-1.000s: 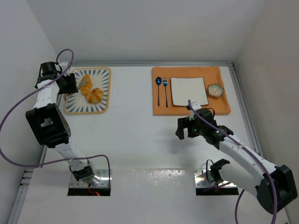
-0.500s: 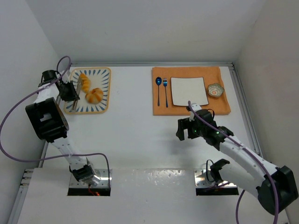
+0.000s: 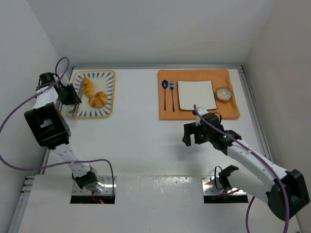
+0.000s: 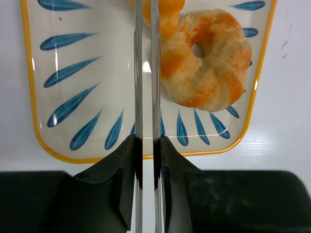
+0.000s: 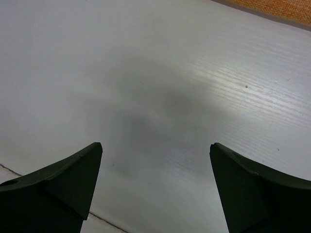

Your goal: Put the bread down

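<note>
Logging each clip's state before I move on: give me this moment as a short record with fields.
left gripper: shut on tongs, at the edge of the tray
tongs: blades nearly together, nothing between them
bread: croissant and bun side by side on the tray
right gripper: open, holds nothing, over bare table
plate: bare, on the mat; spoon and fork on its left, bowl on its right
task: bread not yet placed

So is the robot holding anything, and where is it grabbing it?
The left pincer squeezes thin metal tongs near their back end. The right pincer is open, empty.
</note>
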You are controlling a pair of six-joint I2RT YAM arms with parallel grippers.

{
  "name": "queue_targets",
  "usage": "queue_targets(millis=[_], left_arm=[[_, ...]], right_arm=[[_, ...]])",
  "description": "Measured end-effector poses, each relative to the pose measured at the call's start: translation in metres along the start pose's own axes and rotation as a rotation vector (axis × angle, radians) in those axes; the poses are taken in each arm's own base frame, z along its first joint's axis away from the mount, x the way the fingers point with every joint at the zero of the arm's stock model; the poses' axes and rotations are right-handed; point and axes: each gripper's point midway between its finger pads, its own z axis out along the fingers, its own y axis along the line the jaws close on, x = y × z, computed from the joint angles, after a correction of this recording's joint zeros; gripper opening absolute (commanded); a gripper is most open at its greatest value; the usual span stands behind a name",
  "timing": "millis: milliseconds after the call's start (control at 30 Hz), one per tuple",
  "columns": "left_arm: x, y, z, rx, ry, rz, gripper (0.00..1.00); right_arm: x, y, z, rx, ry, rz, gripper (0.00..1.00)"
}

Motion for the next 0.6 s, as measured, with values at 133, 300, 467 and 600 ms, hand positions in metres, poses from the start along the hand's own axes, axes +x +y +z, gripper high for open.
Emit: queue_targets(millis=[133,300,467,600], left_arm=[[-0.014,-0.014,-0.016,0.008,-0.034,0.029,0.0],[-0.04,-0.048,-0.041,0.044,-0.113,0.114,0.0],[-0.049,-0.083,-0.045,0.079,-0.132,0.198,0.0],[-0.045,-0.154,-0.04,0.171,-0.106,0.337,0.0]], right_arm=[[0.0,0.0,0.0,0.003,0.0,0.0,0.92],[0.0,-0.002,0.0,0.015,-0.002,0.006,0.92],[0.001,-0.013,-0.001,0.081,-0.004,0.026,0.93],[0.002,-0.042,-0.012,0.209,-0.018,0.099,0.94]])
